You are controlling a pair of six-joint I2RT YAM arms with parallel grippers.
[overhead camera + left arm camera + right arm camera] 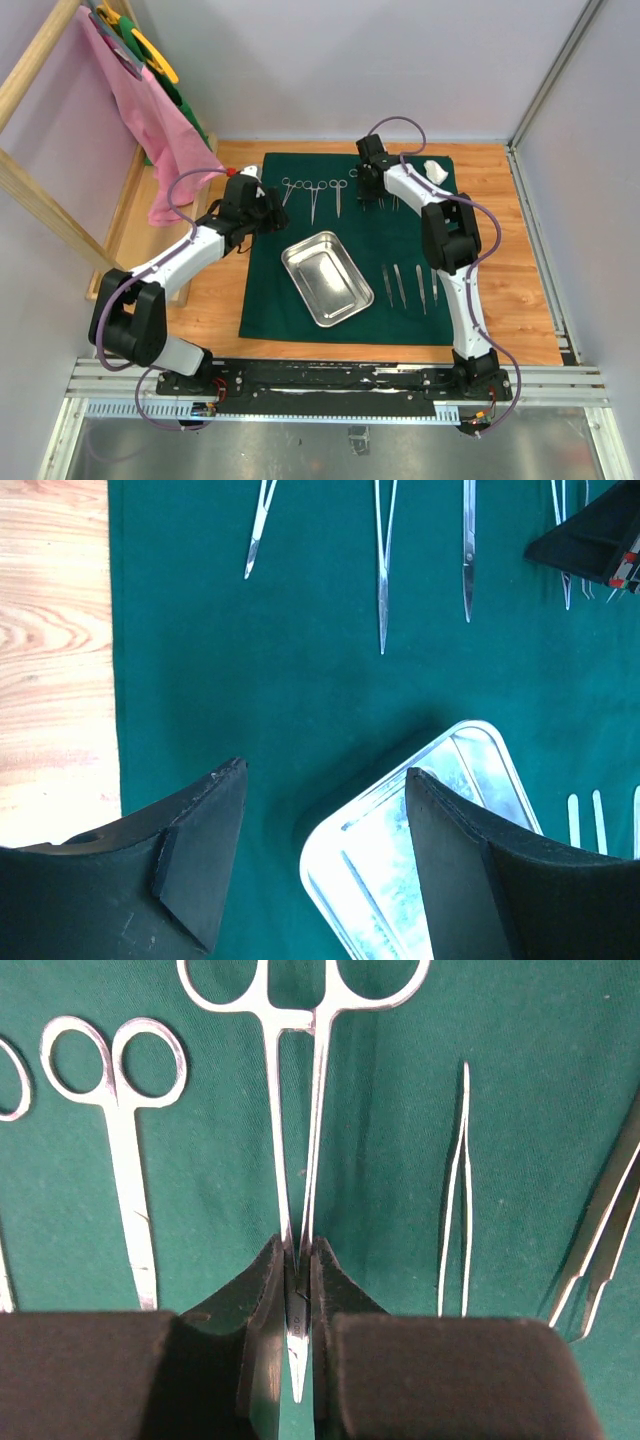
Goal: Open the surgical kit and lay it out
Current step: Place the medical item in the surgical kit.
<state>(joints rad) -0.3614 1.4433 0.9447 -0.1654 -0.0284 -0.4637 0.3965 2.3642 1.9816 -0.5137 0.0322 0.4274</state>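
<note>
Right fingers (255,1310) clamped on the tip end of a forceps (298,1130), blades pinched between them (can't tell if it's lifted or lying on the cloth (400,1080)). Its long axis runs straight away from the fingers, with the rings at the far end and the tips in the grip. It lies parallel to a second ring-handled tool (125,1160) on one side and thin tweezers (455,1190) on the other.

Left fingers (205,860) apart, holding nothing, hovering over the cloth, one finger over a corner of the tray (380,870).

Top view:
- Cloth is spread flat on the wood surface (510,270).
- Tray sits mid-cloth, empty and skewed (long axis far-left to near-right).
- Far row of ring-handled tools (313,198) lies near-far, rings toward the far edge, tips toward the tray.
- Near-right row has four thin tools (410,287), also near-far, side by side, not touching.
- Gauze (434,170) is at the cloth's far-right corner, just beside the right arm.
</note>
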